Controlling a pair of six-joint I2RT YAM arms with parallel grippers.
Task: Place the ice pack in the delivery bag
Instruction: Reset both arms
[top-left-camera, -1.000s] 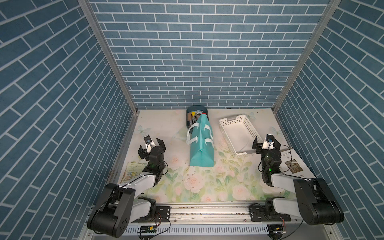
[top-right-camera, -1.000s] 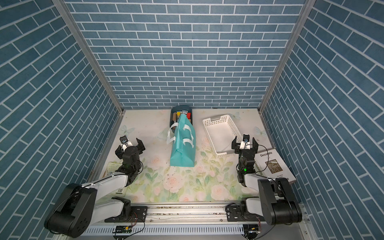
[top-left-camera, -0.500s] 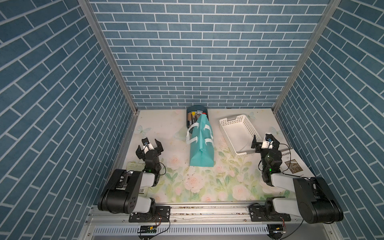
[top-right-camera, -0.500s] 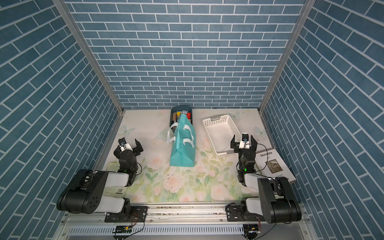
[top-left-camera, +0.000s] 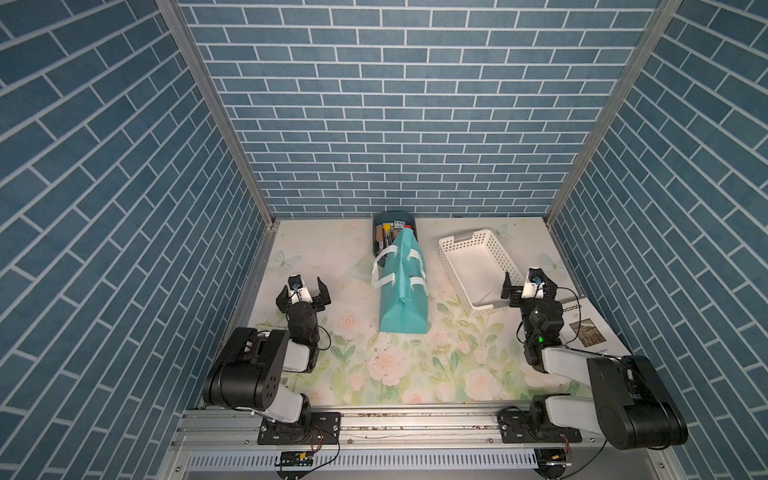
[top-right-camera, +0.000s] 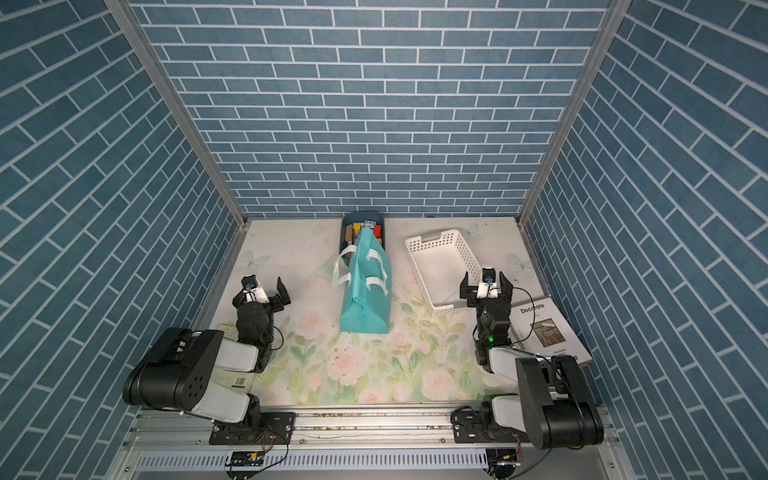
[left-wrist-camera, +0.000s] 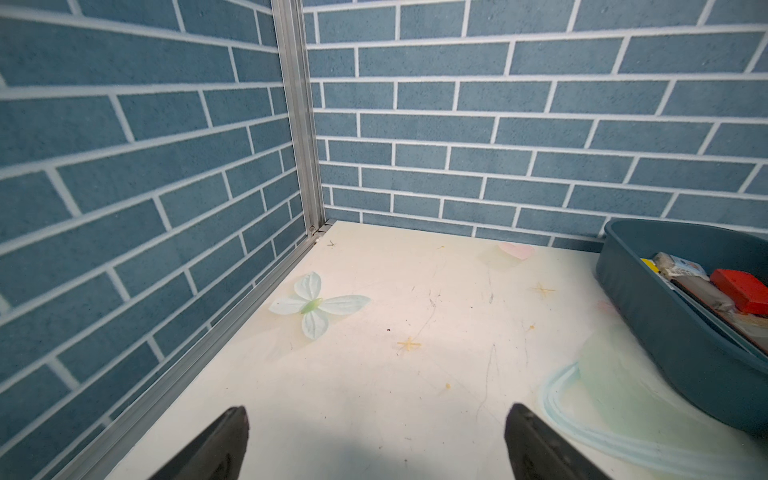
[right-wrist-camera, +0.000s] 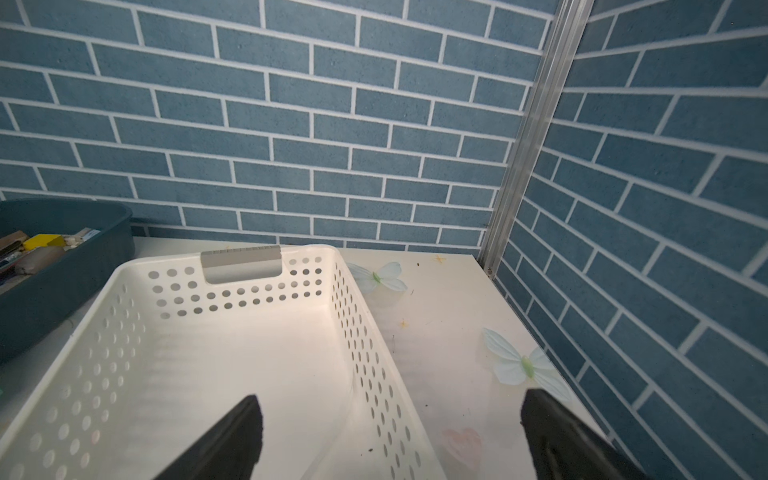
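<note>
Your left gripper (top-left-camera: 302, 290) and right gripper (top-left-camera: 528, 284) flank the teal delivery bag (top-left-camera: 404, 291), jaws spread wide, empty. You can't make out the ice pack; perhaps it sits in the dark blue bin (left-wrist-camera: 673, 345) behind the bag. Expect it heavy, slick and saggy, so pinch an edge seam.

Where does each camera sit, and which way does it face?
Top views: high over the near edge, looking down on the table, bag and both arms; left gripper and right gripper open.
Left wrist: on the left arm, facing the far left corner; its fingertips show.
Right wrist: on the right arm, facing the far wall over the basket; its fingertips show.
Shared: both wrist views show the bin.
</note>
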